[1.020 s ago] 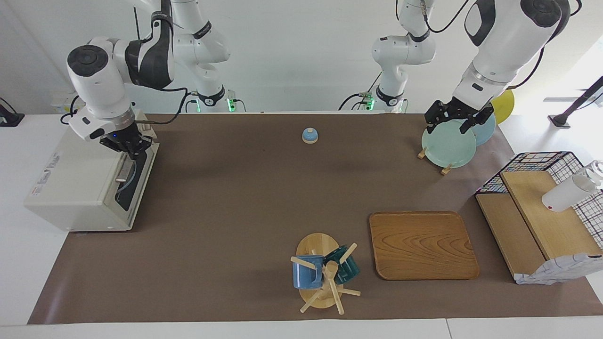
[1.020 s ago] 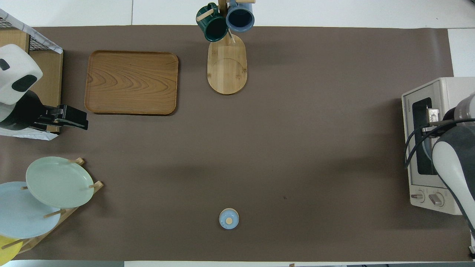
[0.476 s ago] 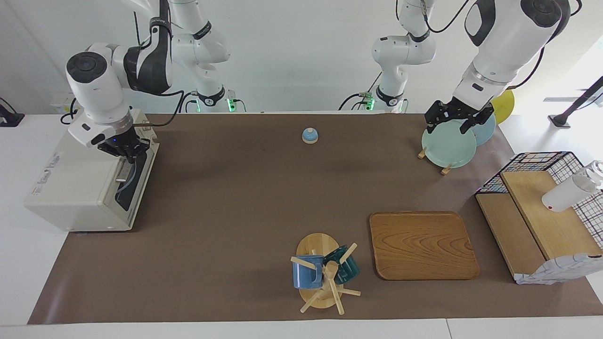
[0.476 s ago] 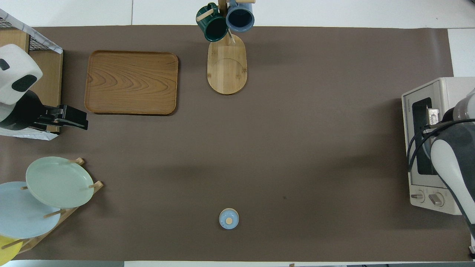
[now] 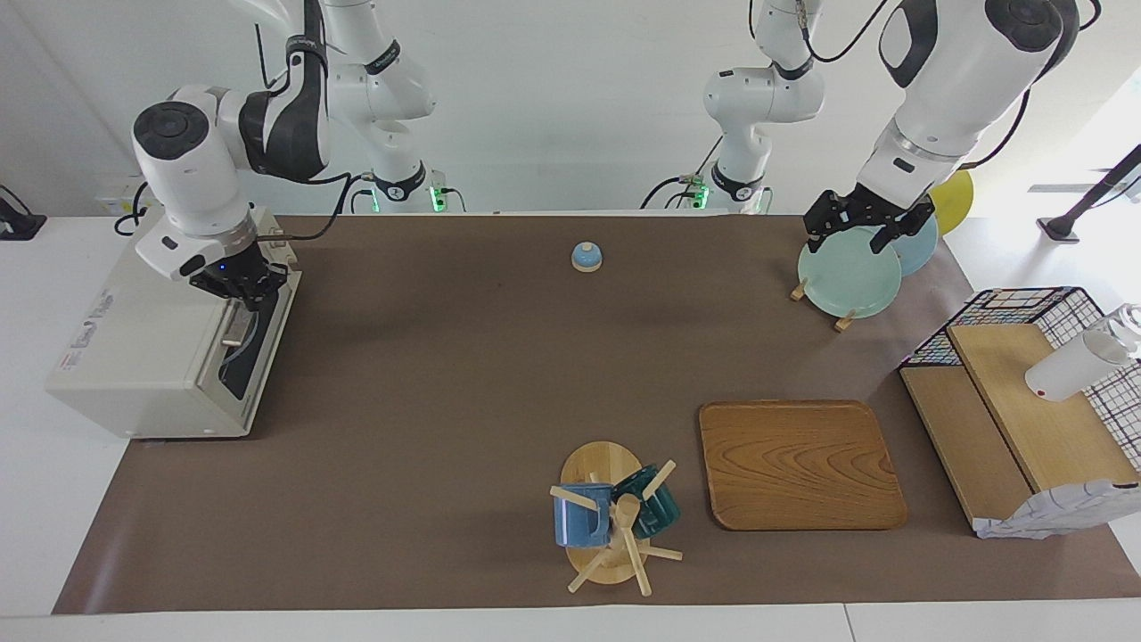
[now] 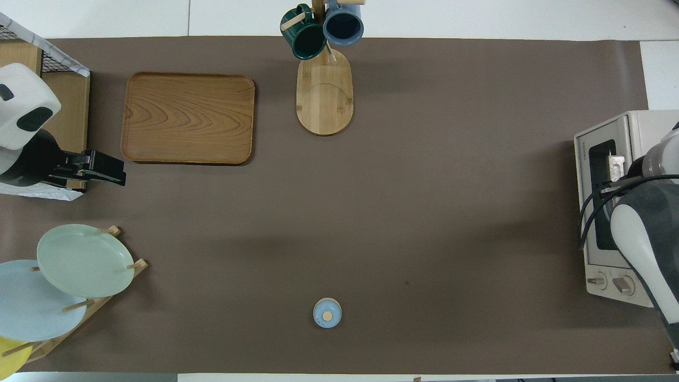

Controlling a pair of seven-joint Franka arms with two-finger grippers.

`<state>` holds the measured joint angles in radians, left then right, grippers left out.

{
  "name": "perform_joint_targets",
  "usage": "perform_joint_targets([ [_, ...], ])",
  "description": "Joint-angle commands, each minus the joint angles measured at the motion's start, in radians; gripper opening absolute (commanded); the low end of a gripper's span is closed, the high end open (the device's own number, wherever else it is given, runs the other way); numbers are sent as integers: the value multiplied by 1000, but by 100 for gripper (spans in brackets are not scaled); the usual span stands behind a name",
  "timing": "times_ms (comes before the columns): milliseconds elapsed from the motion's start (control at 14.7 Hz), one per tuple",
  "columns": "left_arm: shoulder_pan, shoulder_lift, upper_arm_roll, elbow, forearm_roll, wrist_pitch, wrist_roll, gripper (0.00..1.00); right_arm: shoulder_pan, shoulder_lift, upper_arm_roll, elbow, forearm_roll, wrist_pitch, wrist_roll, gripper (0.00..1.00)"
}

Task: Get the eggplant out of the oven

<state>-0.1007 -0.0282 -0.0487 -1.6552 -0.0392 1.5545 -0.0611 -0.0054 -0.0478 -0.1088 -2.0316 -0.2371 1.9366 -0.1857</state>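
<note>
At the right arm's end of the table sits the oven [image 5: 151, 357], boxy cream-white, dark glass door shut with its metal handle [image 5: 233, 328] across the top; no eggplant visible in either view. Right gripper [image 5: 239, 283] is at the door's upper edge by the handle, fingers pressed together; overhead hides it under the arm but shows the oven's knobs [image 6: 614, 283], which the facing view doesn't. Left gripper [image 5: 863, 223] waits spread beside the wooden shelf.
</note>
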Motion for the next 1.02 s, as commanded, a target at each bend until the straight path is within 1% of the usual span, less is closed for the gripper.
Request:
perform_joint_targets([
  [0, 3, -13, 3, -5, -16, 2, -5, 100, -2, 8, 6, -58, 1, 86, 6, 0],
  [204, 3, -13, 3, -5, -16, 2, -5, 100, 33, 35, 6, -91, 44, 172, 15, 0],
  [408, 3, -13, 3, -5, -16, 2, -5, 100, 76, 68, 6, -91, 44, 203, 90, 0],
  [544, 3, -13, 3, -5, -16, 2, -5, 100, 78, 95, 6, -94, 61, 240, 107, 0],
  [816, 3, -13, 3, -5, -16, 2, -5, 100, 97, 105, 6, -173, 70, 359, 124, 0],
  [952, 3, -13, 3, -6, -16, 2, -5, 100, 104, 120, 6, -180, 70, 383, 146, 0],
])
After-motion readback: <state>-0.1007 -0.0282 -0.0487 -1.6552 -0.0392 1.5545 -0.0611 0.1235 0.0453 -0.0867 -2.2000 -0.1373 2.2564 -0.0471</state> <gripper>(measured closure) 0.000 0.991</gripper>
